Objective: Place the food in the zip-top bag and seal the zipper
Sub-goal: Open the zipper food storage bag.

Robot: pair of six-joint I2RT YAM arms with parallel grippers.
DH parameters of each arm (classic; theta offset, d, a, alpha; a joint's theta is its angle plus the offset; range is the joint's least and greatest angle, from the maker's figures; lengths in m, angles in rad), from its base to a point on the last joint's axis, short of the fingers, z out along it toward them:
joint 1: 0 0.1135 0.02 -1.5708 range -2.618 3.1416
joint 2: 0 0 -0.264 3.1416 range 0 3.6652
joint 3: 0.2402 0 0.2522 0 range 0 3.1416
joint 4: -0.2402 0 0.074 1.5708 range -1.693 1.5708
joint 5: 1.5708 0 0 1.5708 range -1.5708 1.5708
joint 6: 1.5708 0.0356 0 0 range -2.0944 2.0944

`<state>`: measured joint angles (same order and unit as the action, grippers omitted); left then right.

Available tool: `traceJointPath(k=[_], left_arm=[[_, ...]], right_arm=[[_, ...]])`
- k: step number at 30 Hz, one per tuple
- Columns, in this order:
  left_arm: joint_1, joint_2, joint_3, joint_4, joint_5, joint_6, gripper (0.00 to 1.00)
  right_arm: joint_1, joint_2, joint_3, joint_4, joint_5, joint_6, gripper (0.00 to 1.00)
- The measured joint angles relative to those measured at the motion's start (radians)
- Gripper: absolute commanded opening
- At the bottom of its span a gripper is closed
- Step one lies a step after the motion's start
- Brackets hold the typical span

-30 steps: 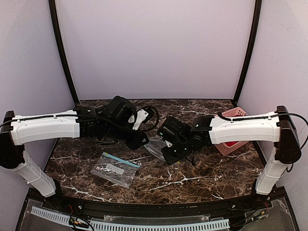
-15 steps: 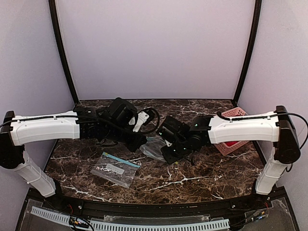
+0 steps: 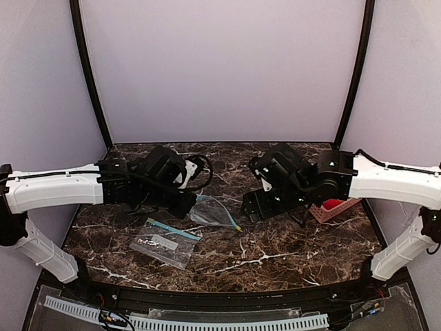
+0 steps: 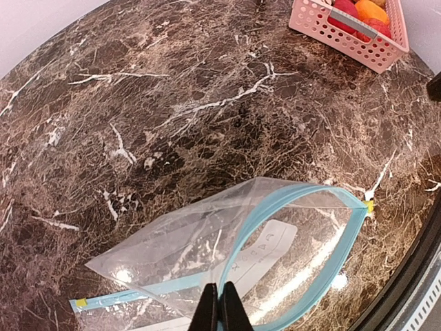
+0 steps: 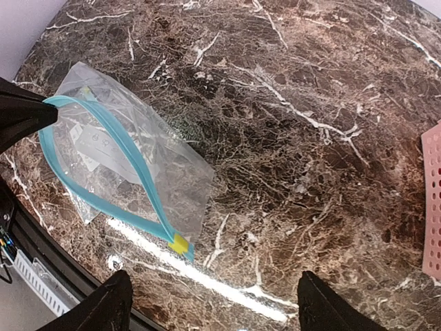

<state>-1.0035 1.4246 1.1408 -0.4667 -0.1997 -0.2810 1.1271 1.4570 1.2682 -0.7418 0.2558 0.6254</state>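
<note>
Marble table (image 3: 289, 248); left claw (image 4: 220, 305) pinches zipper (image 4: 335, 258) on zip-top bag (image 4: 207, 241); right claw (image 5: 212, 276) spread.

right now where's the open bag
In the top view the open bag is mid-table, pinched by the left hand, up and right of the flat bag.

Clear zip-top bag (image 4: 200, 241), teal-blue zipper (image 5: 146, 181), pink basket (image 4: 344, 45), red and orange food (image 4: 348, 10), brown white-veined table (image 4: 172, 103).

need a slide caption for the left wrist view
Left tool shut on the zipper of the gaping zip-top bag; food sits in the pink basket.
</note>
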Motion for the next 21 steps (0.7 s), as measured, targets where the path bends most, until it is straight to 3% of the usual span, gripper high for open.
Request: traceJointPath(k=[6,11,21], left_arm=[[0.000,-0.056,-0.071,0.007,-0.024,-0.054,0.01],[0.000,-0.114,-0.121,0.016,-0.028,-0.089,0.01],[0.000,-0.134,-0.143,0.047,-0.011,-0.145,0.01]], right_arm=[[-0.105,-0.108,-0.058,-0.073,0.028,0.032,0.88],[-0.343,-0.166,-0.142,-0.121,0.034,0.005,0.91],[-0.780,-0.163,-0.226,-0.070,-0.050,-0.185,0.83]])
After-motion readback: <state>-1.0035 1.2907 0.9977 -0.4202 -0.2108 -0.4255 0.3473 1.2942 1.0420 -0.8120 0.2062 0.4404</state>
